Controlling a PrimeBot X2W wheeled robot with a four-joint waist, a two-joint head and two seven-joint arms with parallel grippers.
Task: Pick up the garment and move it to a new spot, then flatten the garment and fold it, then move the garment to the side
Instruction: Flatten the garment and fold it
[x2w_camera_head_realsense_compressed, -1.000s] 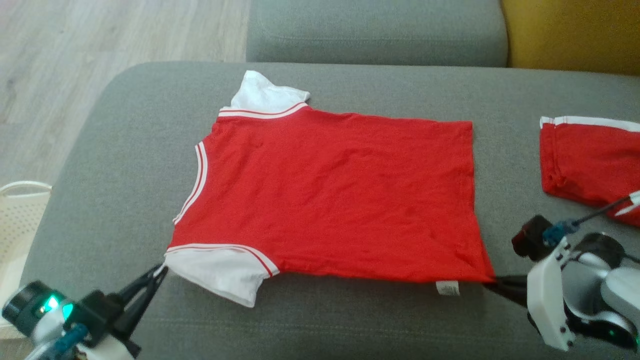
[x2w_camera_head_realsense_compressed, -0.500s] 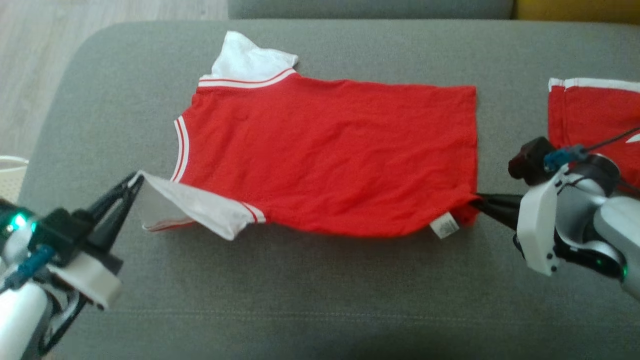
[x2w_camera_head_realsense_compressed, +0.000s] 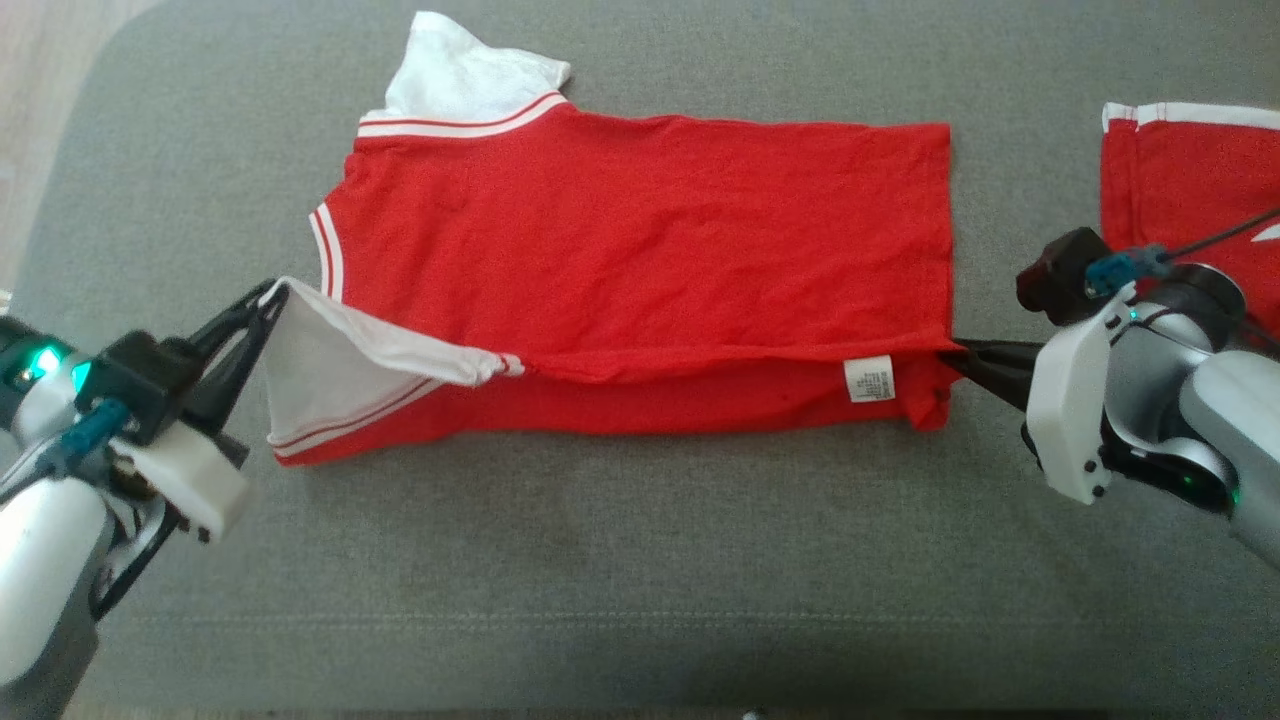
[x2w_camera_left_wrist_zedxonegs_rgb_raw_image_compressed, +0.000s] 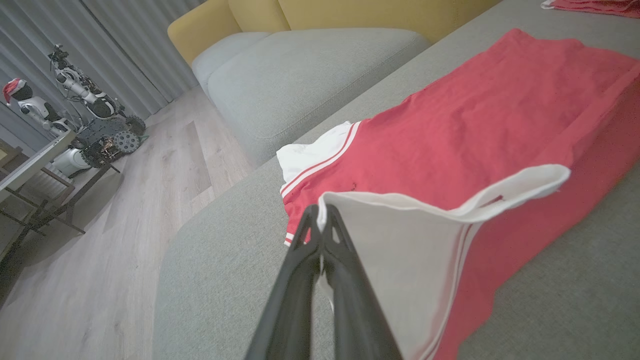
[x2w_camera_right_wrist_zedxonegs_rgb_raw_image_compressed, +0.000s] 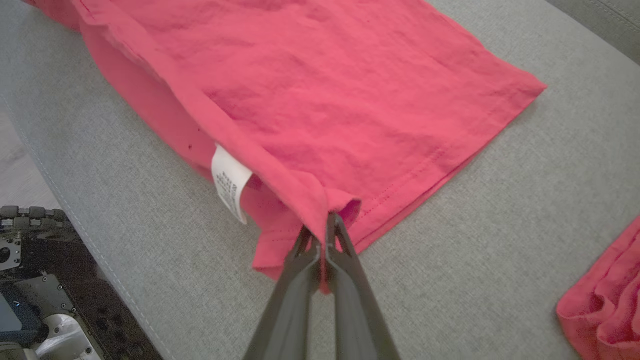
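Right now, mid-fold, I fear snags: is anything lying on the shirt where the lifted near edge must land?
Nothing visible does. The red shirt is bare on top; the second red garment lies apart on the right.

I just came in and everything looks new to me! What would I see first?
A bright red T-shirt with white sleeves lies in the middle of the grey sofa cushion. The left gripper pinches its near white sleeve and the right gripper pinches its hem corner, with the near edge folded up. Another red garment lies at the far right.
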